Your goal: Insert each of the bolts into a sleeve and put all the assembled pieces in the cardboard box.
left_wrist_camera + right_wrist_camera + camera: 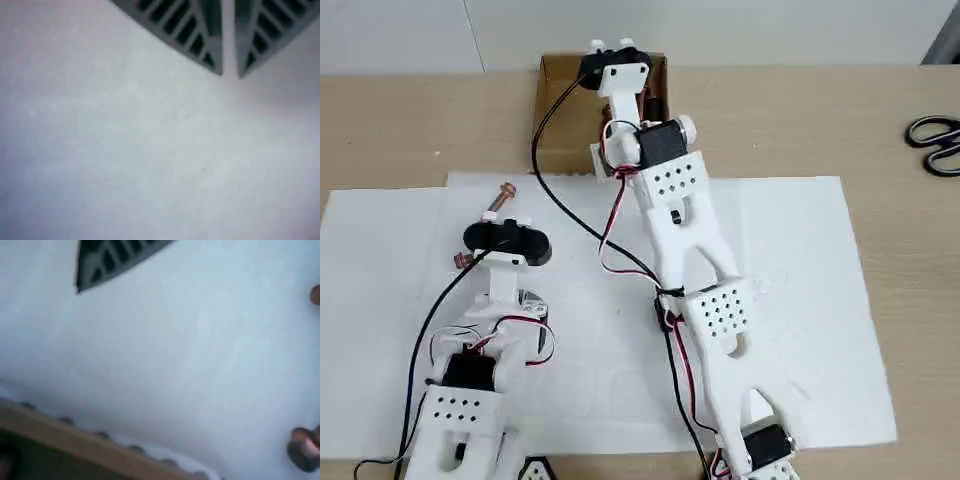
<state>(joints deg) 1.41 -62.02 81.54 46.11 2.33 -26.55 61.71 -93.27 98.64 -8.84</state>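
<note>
We see the left end effector point(229, 62) low over the white paper sheet point(800, 260) at the frame's left, its jaws drawn almost together with nothing between them. One bolt point(501, 199) lies on the sheet just above it, and a second copper-coloured piece point(463, 260) lies just to its left. The right end effector point(614, 68) hangs over the cardboard box point(555, 125) at top centre, and we cannot tell how far it is open.
</note>
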